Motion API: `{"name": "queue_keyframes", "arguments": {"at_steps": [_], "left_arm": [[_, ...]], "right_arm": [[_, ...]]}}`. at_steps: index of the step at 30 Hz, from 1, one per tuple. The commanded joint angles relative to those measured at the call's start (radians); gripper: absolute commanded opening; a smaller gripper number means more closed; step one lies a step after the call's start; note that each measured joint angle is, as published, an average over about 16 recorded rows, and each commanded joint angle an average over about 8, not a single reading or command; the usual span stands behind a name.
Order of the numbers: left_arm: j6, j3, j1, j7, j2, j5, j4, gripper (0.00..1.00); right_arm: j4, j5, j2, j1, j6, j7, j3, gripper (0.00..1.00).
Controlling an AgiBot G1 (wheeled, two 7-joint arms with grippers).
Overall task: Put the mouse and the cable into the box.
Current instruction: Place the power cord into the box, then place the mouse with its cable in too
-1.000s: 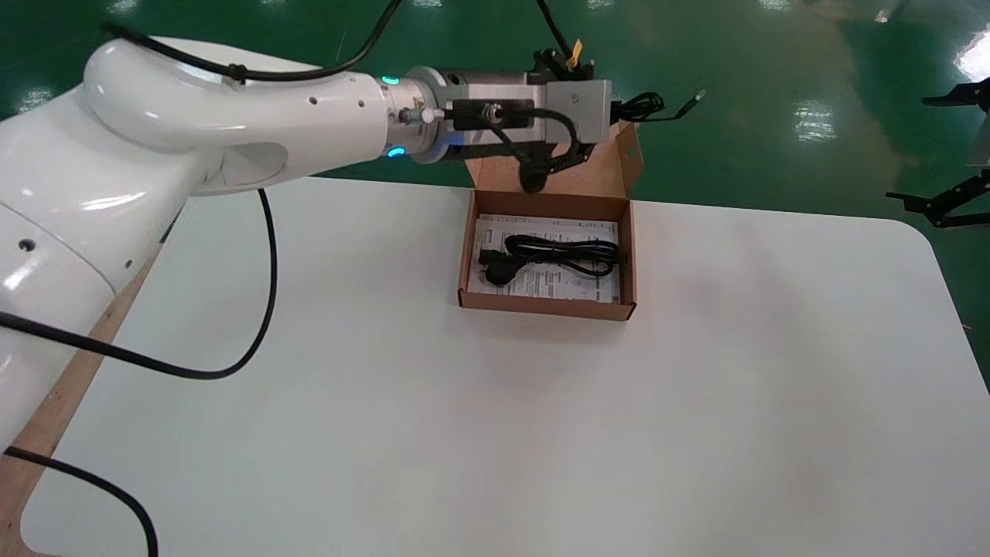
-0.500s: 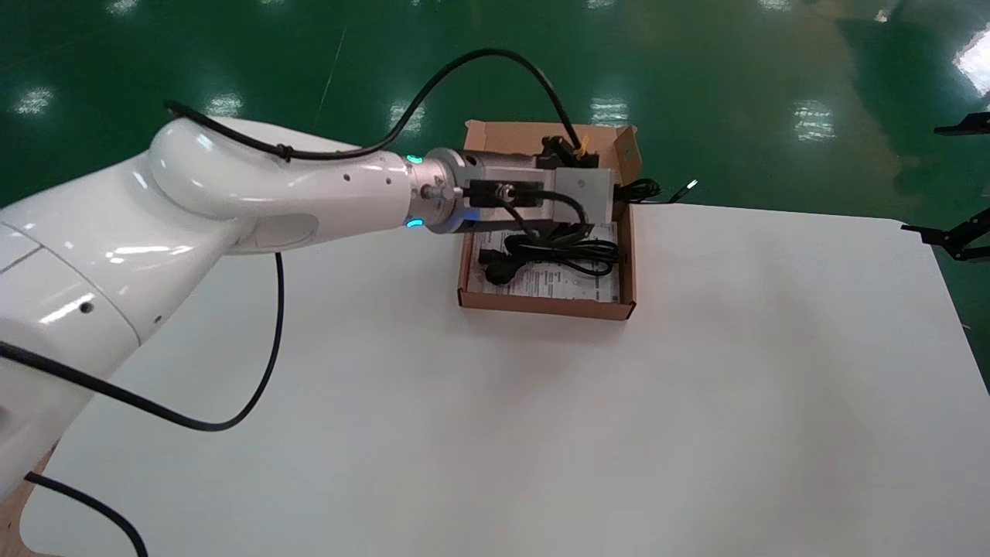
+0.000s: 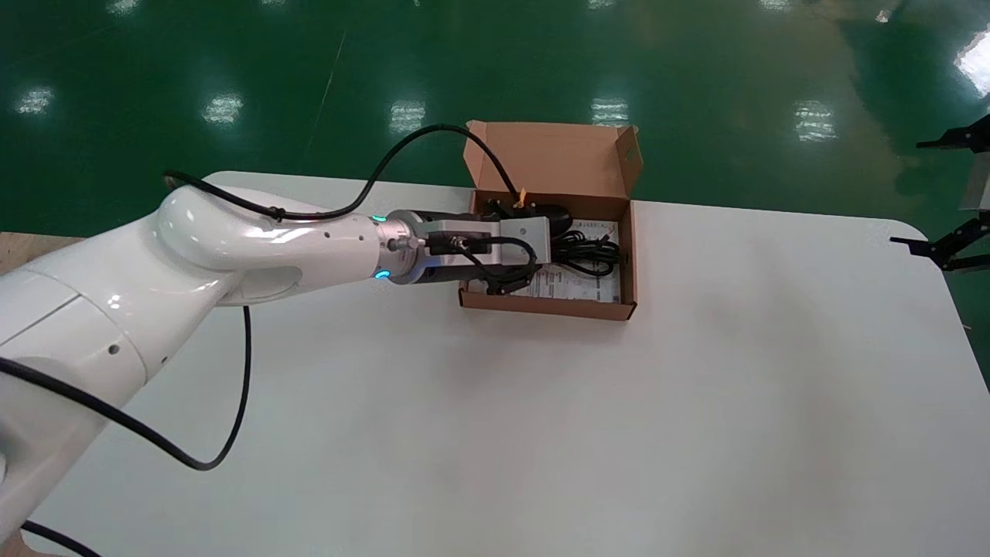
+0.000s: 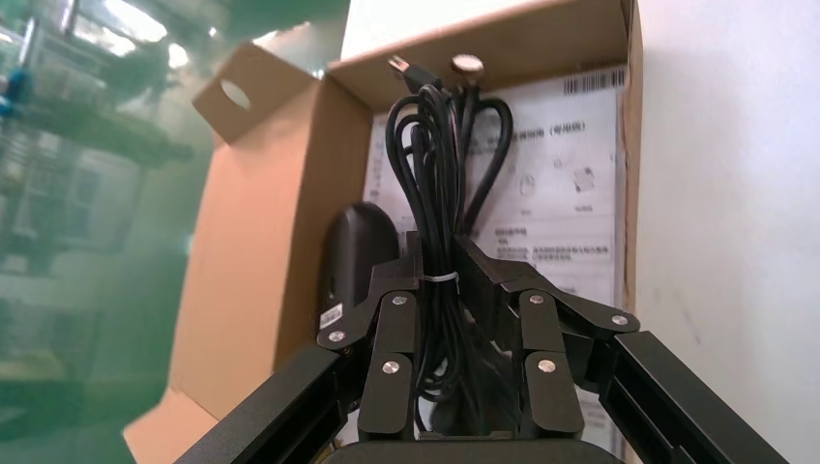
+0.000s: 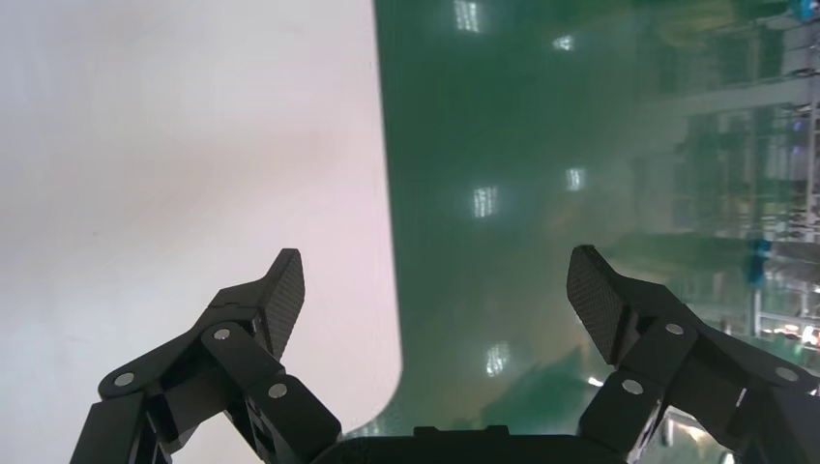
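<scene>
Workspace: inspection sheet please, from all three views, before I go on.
Surface: white table; the box stands near its far edge.
Job's things: cardboard box, lid open; mouse inside, by the lid-side wall; cable bundled, inside, over a printed leaflet.
Clutter: nothing seen.
Hands: left hand in the box, shut on the cable; right hand open, parked past the table's right edge.
Cables: robot's black lead loops over the table beside the left arm.
Surroundings: glossy green floor.
</scene>
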Motion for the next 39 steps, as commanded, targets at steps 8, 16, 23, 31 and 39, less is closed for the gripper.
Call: {"name": "queue_keyframes", "arguments": {"at_steps": [8,16,23,31,39], "left_arm": [[0.002,0.035,0.003,-0.021,0.000,-0.015,0.017,0.85],[-0.004,0.055,-0.001,-0.027,0.000,-0.024,0.015,1.00],[0.012,0.038,0.011,-0.041,-0.015,-0.032,-0.001,1.00],[0.111,-0.092,0.081,-0.115,-0.103,-0.056,-0.095,1.00],[0.225,-0.242,0.162,-0.201,-0.203,-0.083,-0.204,1.00]], "right_arm": [[-0.003,-0.018,0.002,0.000,-0.002,0.006,-0.012,1.00],[-0.009,-0.021,0.011,0.001,-0.018,0.012,-0.015,1.00],[0.007,-0.007,0.015,-0.014,-0.029,0.032,-0.007,1.00],[0.157,0.089,0.033,-0.119,-0.061,0.163,0.043,1.00],[0.331,0.201,0.055,-0.241,-0.097,0.315,0.100,1.00]]}}
